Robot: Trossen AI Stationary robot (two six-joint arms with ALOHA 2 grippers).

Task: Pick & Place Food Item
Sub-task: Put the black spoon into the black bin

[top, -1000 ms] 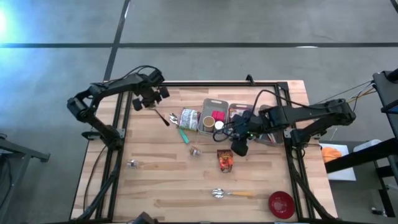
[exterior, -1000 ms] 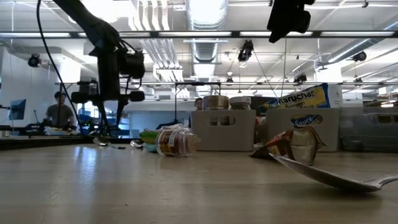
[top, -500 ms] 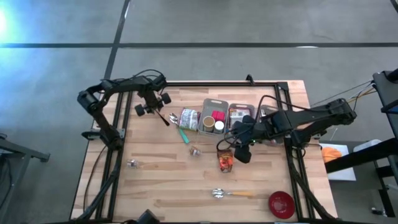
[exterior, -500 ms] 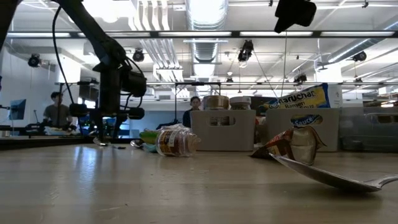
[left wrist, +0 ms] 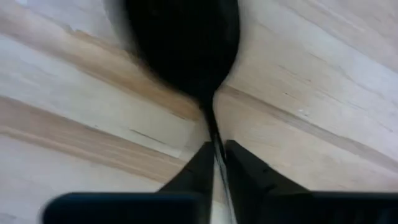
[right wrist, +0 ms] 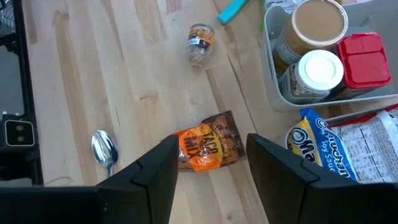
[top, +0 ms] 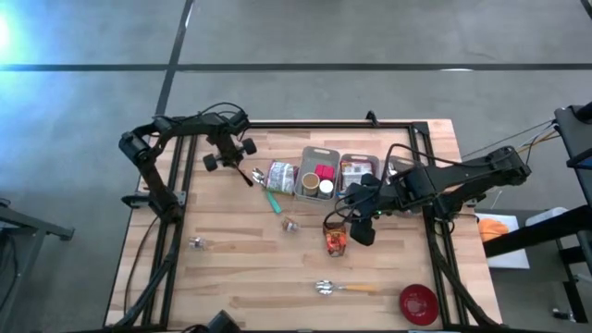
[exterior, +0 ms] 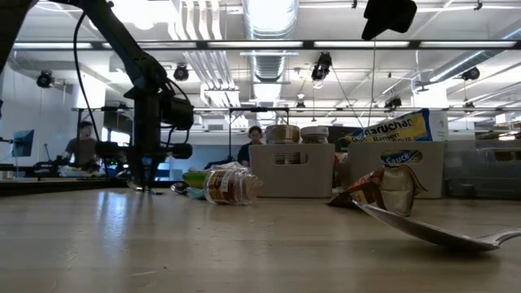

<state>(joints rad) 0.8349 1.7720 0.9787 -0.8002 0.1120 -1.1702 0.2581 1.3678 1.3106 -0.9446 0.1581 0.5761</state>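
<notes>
Right now the right gripper [right wrist: 208,171] hangs above the orange snack packet [right wrist: 208,147], fingers spread wide to either side of it and holding nothing; the packet lies flat on the wooden table [top: 231,268] beside the grey bin [right wrist: 273,74]. Meanwhile the left gripper [left wrist: 214,163] sits low at the table's far left, pinched onto a thin dark utensil handle [left wrist: 211,121].

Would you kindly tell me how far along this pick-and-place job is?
Nothing looks placed yet. The right gripper, open, hovers over the orange snack packet, which lies on the wooden table. The left gripper pinches a black spoon. Grasping and placing the packet remain.
</notes>
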